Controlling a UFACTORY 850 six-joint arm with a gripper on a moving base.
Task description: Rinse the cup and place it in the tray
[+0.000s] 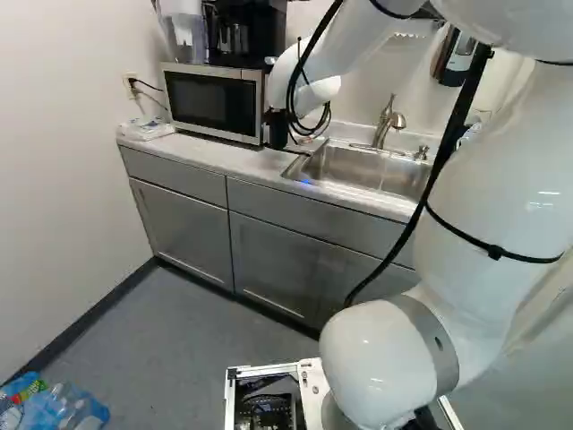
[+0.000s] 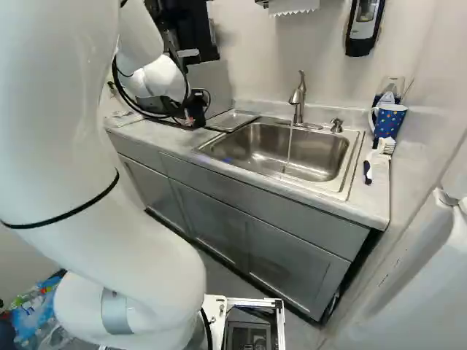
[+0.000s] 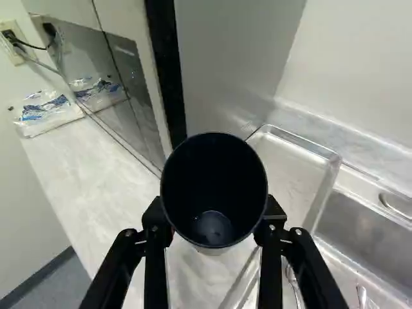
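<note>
Dark cup (image 3: 214, 168) pinched from both sides by claw (image 3: 214, 222), mouth unobstructed, likely for base-first placing; held near tray's (image 3: 291, 168) edge nearest microwave (image 1: 211, 102).

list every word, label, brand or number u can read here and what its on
No text is readable.
Plastic packet on the counter: blue print, too blurred.
Wrapped bottles on the floor: colored labels, too small.
Wall dispenser: any marking too small.
Cup in the gripper: none visible.

Bent arm (image 2: 66, 131), clamped hand (image 2: 193, 115)
</note>
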